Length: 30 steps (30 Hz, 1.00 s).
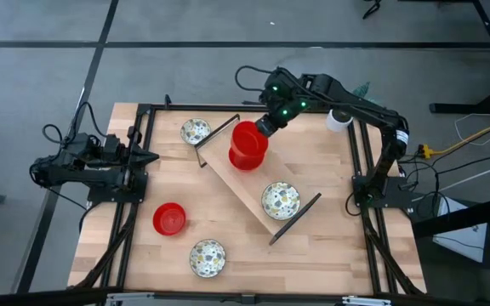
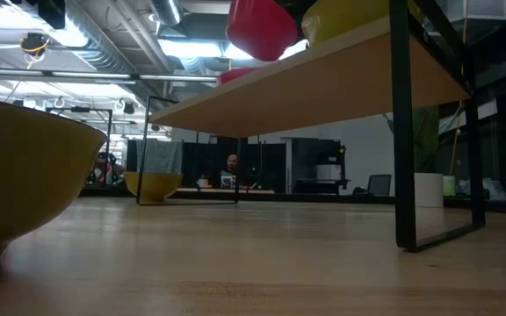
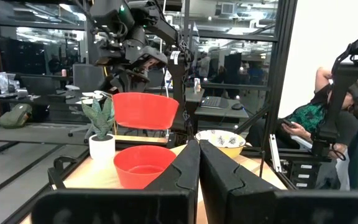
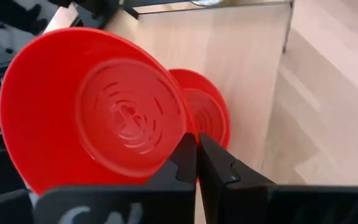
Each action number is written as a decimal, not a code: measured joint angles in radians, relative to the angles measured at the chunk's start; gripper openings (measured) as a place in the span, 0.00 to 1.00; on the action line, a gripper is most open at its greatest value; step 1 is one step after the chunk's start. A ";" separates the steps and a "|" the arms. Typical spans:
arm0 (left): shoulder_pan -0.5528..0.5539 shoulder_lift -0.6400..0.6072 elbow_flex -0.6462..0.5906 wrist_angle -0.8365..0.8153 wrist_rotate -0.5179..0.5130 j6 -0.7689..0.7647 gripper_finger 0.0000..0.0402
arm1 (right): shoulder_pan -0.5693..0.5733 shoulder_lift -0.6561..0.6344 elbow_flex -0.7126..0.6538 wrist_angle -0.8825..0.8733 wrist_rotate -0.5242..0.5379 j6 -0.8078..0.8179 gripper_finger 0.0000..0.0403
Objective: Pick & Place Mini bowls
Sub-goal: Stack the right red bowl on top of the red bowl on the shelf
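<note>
Up over the raised wooden shelf (image 1: 258, 191) that runs slantwise across the bench (image 1: 313, 255), the right gripper (image 1: 266, 127) is pinched on the rim of a red bowl (image 1: 247, 138), fingers (image 4: 182, 163) nearly together with only the bowl's wall between them. That held bowl is lifted clear of the shelf and roughly upright, its mouth facing mostly up. Just below it a second red bowl (image 1: 247, 159) sits upright on the shelf's far end, close under the held one; whether the two touch cannot be told. A speckled bowl (image 1: 280, 200) stands upright on the shelf's near end.

On the bench itself, a third red bowl (image 1: 169, 218) sits near the left side, a speckled bowl (image 1: 207, 257) lies by the front edge, and another speckled bowl (image 1: 196, 131) is at the back left, beside the shelf's black frame leg (image 1: 219, 140). A white pot with a green plant (image 1: 341, 117) stands at the back right corner, partly under the right arm.

The left gripper (image 1: 147, 156) waits at the bench's left edge, fingers (image 3: 185, 171) pressed together and holding nothing. A seated person (image 3: 316, 112) shows in the room beyond.
</note>
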 joint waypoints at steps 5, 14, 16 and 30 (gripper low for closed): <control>0.000 0.000 0.000 0.000 0.000 0.000 0.01 | 0.000 0.004 0.000 0.000 0.029 0.050 0.00; 0.000 0.000 0.000 0.000 0.000 0.000 0.01 | 0.030 0.032 0.020 -0.010 0.026 0.091 0.00; 0.000 0.000 0.000 0.000 0.000 0.000 0.01 | 0.039 0.046 0.049 -0.050 0.028 0.097 0.00; 0.000 0.000 0.000 0.000 0.000 0.000 0.01 | 0.058 0.176 0.206 -0.223 0.092 0.092 0.01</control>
